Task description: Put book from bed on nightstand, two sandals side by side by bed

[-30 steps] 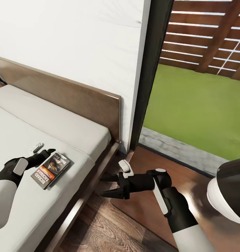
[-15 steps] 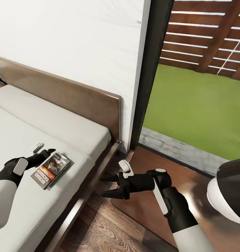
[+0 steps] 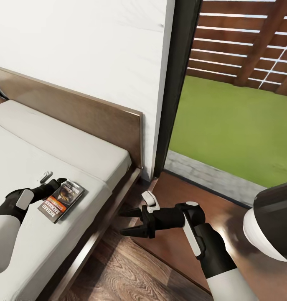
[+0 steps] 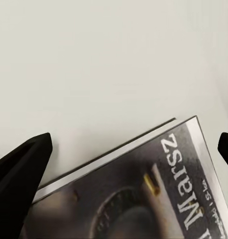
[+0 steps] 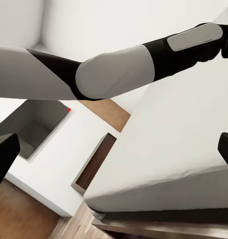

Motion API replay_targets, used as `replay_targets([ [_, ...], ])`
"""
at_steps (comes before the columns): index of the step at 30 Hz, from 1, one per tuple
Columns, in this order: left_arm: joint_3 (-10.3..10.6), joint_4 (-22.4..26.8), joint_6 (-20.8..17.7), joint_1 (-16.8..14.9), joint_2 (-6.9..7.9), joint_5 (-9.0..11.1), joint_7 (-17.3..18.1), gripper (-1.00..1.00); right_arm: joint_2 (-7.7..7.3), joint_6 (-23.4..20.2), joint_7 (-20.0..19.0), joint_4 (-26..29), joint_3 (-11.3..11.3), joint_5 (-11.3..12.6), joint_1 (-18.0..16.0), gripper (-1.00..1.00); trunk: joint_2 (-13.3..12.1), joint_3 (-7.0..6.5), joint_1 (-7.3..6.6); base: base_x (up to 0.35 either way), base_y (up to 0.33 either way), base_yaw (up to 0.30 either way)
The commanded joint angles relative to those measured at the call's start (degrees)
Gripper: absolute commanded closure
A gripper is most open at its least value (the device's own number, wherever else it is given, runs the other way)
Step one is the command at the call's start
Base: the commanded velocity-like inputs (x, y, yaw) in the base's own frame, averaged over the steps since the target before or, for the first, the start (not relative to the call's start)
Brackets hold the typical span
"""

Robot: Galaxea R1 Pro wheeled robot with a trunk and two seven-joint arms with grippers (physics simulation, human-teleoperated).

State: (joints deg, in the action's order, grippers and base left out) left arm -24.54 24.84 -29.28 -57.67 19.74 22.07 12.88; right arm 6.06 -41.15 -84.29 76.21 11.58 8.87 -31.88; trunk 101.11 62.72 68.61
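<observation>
Your left gripper (image 4: 134, 144) is spread wide, with the book (image 3: 61, 201) lying flat on the bed (image 3: 76, 154) between its fingertips, placed for a pinch on the cover's edge. Your right gripper (image 3: 128, 220) hangs wide and empty beside the bed frame, well clear of the book.

The whole view has swung slightly right. The book (image 3: 61, 201) lies turned a touch on the bed (image 3: 76, 154), shifted with it.
</observation>
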Motion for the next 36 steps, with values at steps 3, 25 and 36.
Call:
replay_targets([
  [3,-0.2,-0.1,-0.7,0.0,-0.05,-0.3,0.0,-1.00,0.00,-0.6,-0.1,0.0,0.0,0.2,0.0,-1.00,0.0,0.04,0.00,-0.004,-0.003,0.000],
  [25,-0.2,-1.6,0.9,0.0,-0.05,-0.3,0.0,-1.00,0.00,-0.6,-0.1,0.0,0.0,0.2,0.0,-1.00,0.0,0.04,0.00,-0.025,-0.020,0.000],
  [36,-0.2,-1.6,0.9,0.0,-0.04,-0.4,0.0,-1.00,0.00,-0.5,-0.1,0.0,0.0,0.2,0.0,-1.00,0.0,0.04,0.00,-0.061,-0.049,0.000],
])
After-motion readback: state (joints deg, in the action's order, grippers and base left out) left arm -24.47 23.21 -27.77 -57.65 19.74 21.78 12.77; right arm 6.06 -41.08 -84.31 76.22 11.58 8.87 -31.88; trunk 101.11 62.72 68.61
